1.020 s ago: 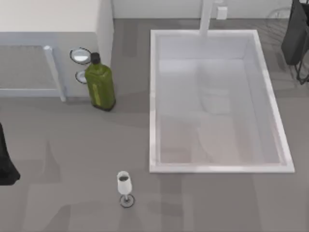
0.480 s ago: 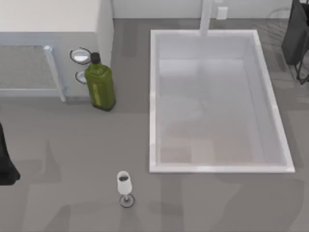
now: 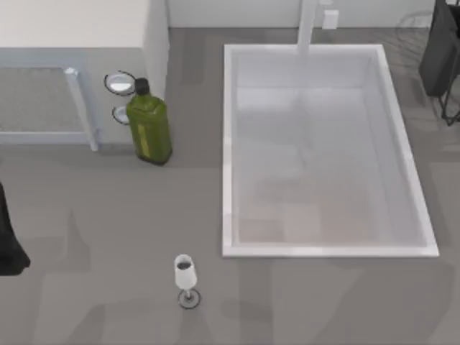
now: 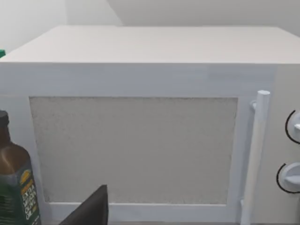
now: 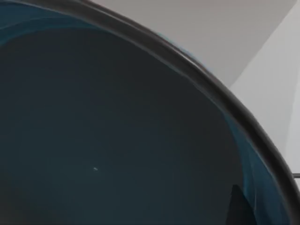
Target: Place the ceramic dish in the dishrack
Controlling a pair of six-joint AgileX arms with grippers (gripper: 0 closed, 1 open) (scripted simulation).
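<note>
Right pincer [image 3: 440, 50] at the top view's upper right edge, over dishrack [image 3: 415, 21] wires — can't tell its grip. Dish [image 5: 117, 131] sits close up in the right wrist view, teal inside, dark rim. Left arm [image 3: 8, 241] parked at left edge; sink [image 3: 226, 144] centre-right.

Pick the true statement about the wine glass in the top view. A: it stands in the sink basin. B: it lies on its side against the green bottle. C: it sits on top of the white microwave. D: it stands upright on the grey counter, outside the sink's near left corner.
D: the wine glass stands upright on the counter, apart from the sink and well clear of the green bottle.
</note>
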